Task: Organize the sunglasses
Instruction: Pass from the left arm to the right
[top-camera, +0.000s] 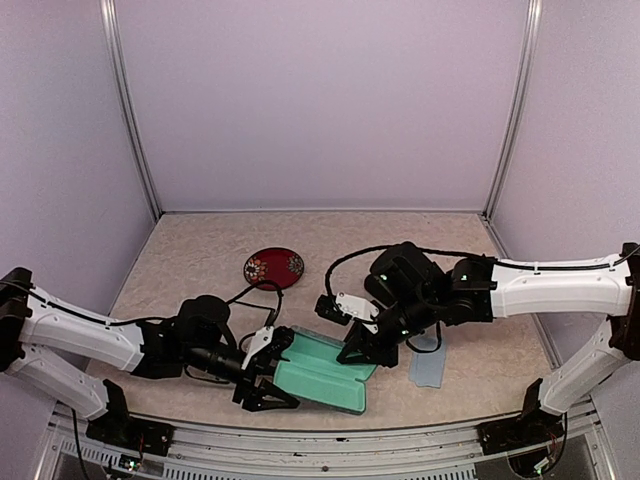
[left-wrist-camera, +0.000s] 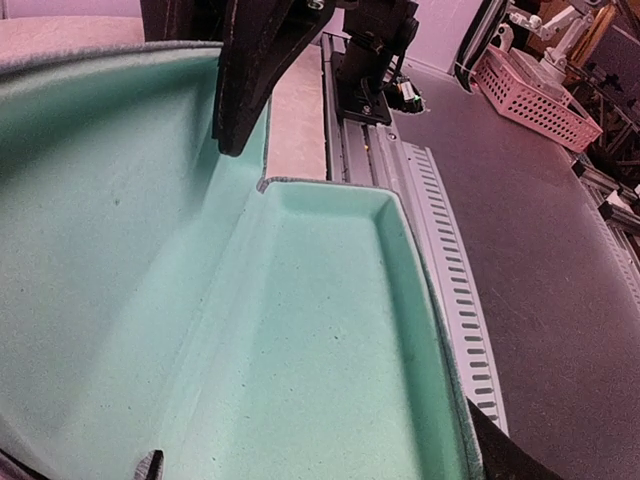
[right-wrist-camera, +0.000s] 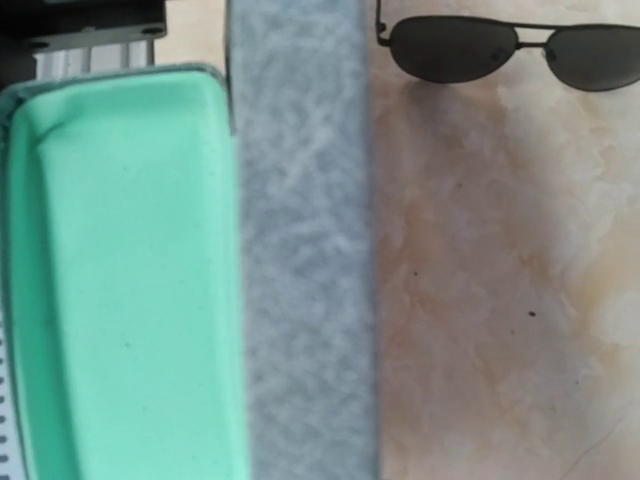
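Right gripper (top-camera: 358, 352) beside thin black-framed, dark-lensed sunglasses (right-wrist-camera: 510, 45).

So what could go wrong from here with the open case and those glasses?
The open green-lined case is held up above the table by both grippers, so it might drop if the right gripper lets go. The thin black sunglasses lie close beside the case, where that arm could knock or crush them.

Top external: high, rear, overlooking table (top-camera: 200, 250).
Left wrist: close, inside green-lined case (left-wrist-camera: 300, 330).
Right wrist: near, straight down.
Shared: the case.
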